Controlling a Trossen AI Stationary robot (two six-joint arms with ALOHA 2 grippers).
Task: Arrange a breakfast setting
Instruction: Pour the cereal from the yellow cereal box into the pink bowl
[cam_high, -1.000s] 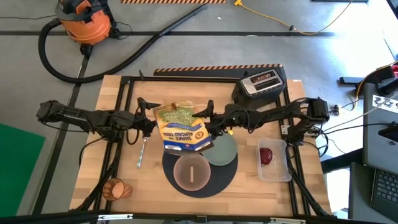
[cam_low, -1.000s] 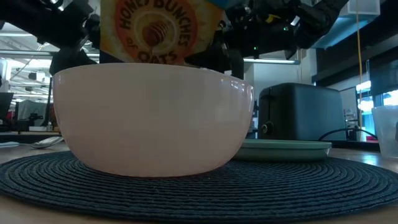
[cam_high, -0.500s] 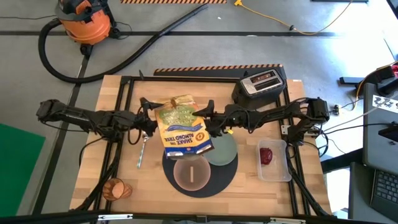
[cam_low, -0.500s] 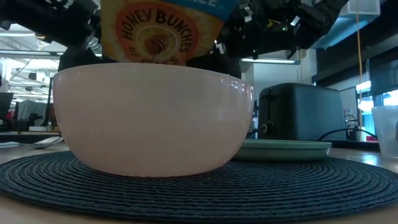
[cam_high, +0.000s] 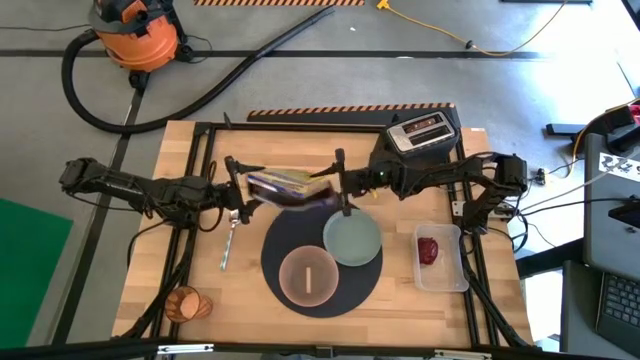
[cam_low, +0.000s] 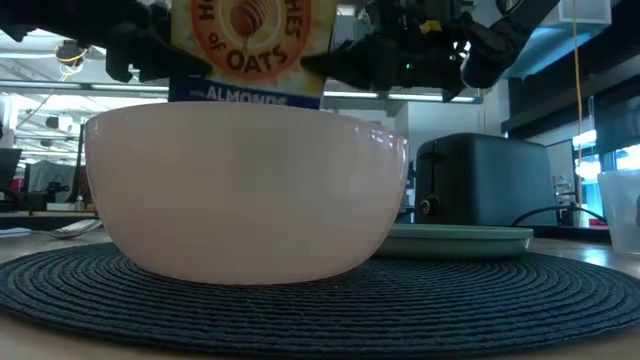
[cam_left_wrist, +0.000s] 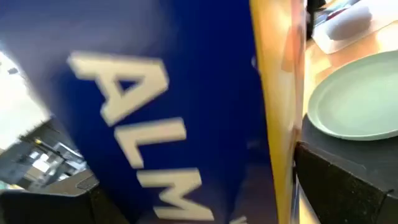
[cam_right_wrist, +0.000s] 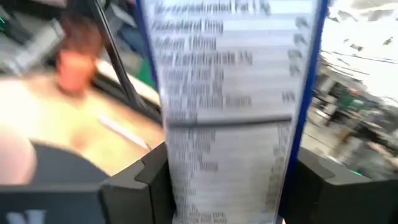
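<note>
Nearest the table's front edge, over on the left: orange translucent cup (cam_high: 187, 302) lying on the bare wood, well apart from everything else. Next in, large round dark-grey mat (cam_high: 275, 265) at centre, carrying the pink bowl (cam_high: 308, 277) on its front half. Huge in the low view, that pink bowl, sitting square on the woven mat. Just behind and to the right, pale green plate (cam_high: 353, 240), flat, overlapping the mat's rim and close beside the bowl. Off to the right, clear plastic tray (cam_high: 443, 268) holding something dark red (cam_high: 428, 250); apple or not, hard to tell from here. Left of the mat, metal spoon (cam_high: 227, 246) flat on the wood, handle running front to back.

Up above the mat's far edge, held in the air: cereal box (cam_high: 288, 186), blue and yellow, pinched from both sides. Left gripper (cam_high: 240, 190) clamped on the box's left end, right gripper (cam_high: 340, 186) clamped on its right end, the box's narrow panel squeezed between dark fingers (cam_right_wrist: 134, 186) in the right wrist view. In the low view, box hanging above and behind the bowl's rim, lettering right way up.

Farthest back, right corner: black toaster (cam_high: 420, 135), slots up. Beyond the table, orange shop vacuum (cam_high: 133, 32) on the floor.
</note>
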